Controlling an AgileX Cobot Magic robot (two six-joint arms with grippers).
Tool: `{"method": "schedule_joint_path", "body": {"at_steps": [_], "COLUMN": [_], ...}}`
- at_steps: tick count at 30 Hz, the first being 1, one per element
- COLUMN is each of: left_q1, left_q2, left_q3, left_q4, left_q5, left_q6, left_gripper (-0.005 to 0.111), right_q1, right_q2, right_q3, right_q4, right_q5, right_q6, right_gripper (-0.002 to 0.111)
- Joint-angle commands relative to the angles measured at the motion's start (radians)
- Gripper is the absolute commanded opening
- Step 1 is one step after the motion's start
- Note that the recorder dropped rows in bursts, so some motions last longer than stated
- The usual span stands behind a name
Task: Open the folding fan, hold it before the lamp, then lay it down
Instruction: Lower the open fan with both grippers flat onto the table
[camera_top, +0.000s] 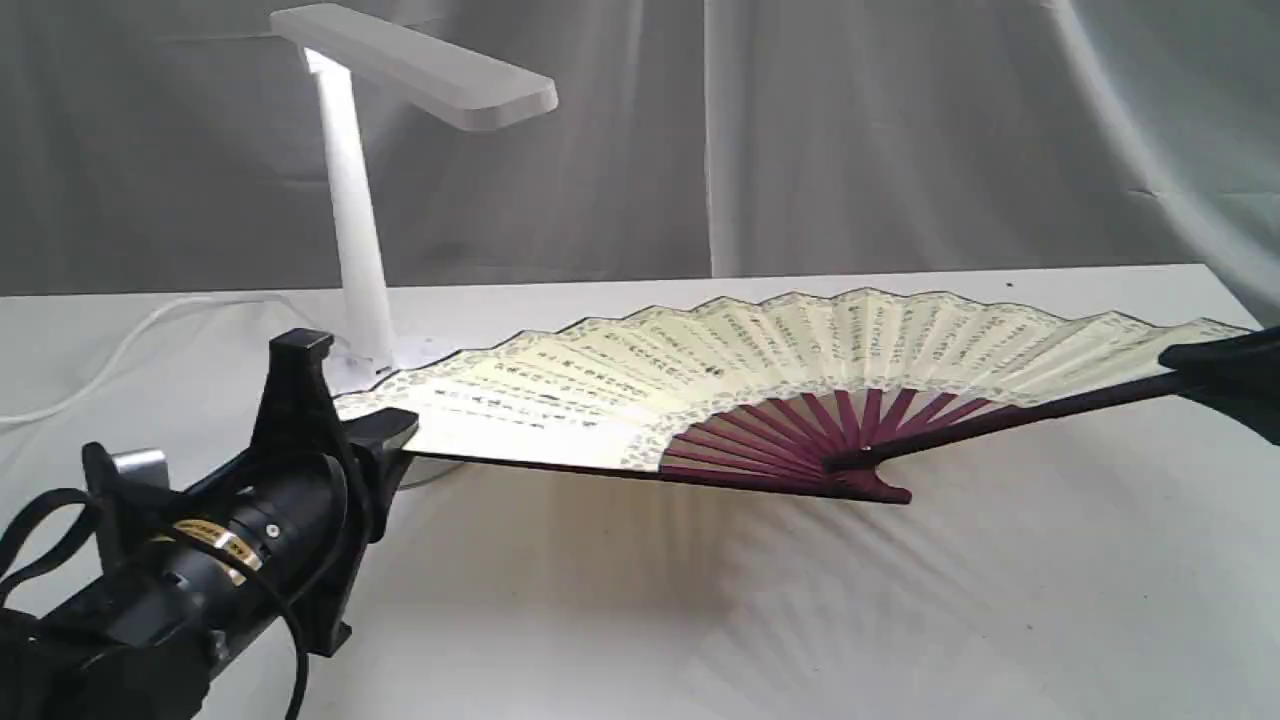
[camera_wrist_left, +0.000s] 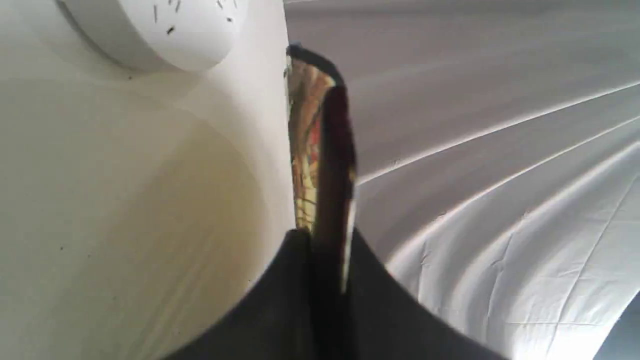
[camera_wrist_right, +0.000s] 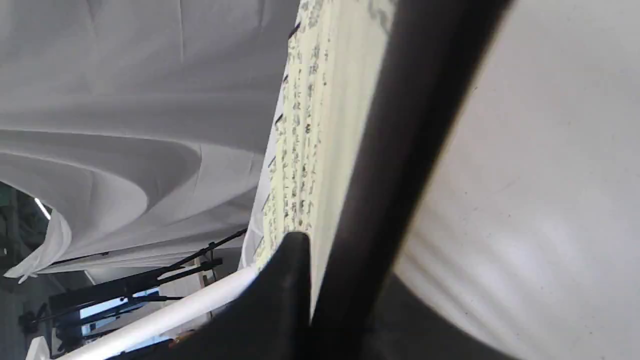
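Cream pleated paper forms the leaf of the folding fan (camera_top: 780, 350), which is spread fully open. It carries columns of black calligraphy and a patterned border, and its dark maroon wooden ribs meet in a rounded pivot end at six o'clock of the leaf. The fan lies low over the white cloth-covered table (camera_top: 950, 620), almost flat, written face up. Its striped shadow falls on the cloth beneath it. Whether the pivot touches the table I cannot tell.

At nine o'clock of the fan, the black left hand (camera_top: 385, 440) is clenched on the outer end of the left guard stick. The left wrist view shows the dark stick pinched between its fingers (camera_wrist_left: 280, 310).

At three o'clock, the black right hand (camera_top: 1215, 375) grasps the right guard stick near its tip. In the right wrist view the dark stick and cream leaf run out from between its fingers (camera_wrist_right: 285, 280).

At ten o'clock of the fan, just behind its left end, stands the white desk lamp (camera_top: 350, 200), with a slim post and a flat rectangular head. The head's underside is bright where it meets the post. The lamp's white cord (camera_top: 130, 340) trails across the table toward nine o'clock.
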Motion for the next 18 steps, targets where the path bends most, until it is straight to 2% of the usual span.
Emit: {"method": "schedule_joint_path", "body": {"at_steps": [1, 6, 18], "left_q1": [0.014, 0.014, 0.014], "left_q2": [0.042, 0.096, 0.168], "left_q3": [-0.022, -0.046, -0.087], "left_q4": [0.003, 0.043, 0.065], "left_q5": [-0.072, -0.075, -0.074], "left_q6": [-0.054, -0.128, -0.177], "left_gripper": [0.0, 0.0, 0.001], "right_q1": [-0.02, -0.02, -0.02], "right_q2": [0.005, 0.034, 0.132], "right_q3": [-0.004, -0.004, -0.004], "right_q4": [-0.049, -0.051, -0.043], "right_q5": [-0.128, -0.158, -0.169], "right_q6": [-0.064, -0.064, -0.069], "right_gripper": [0.0, 0.0, 0.0]}}
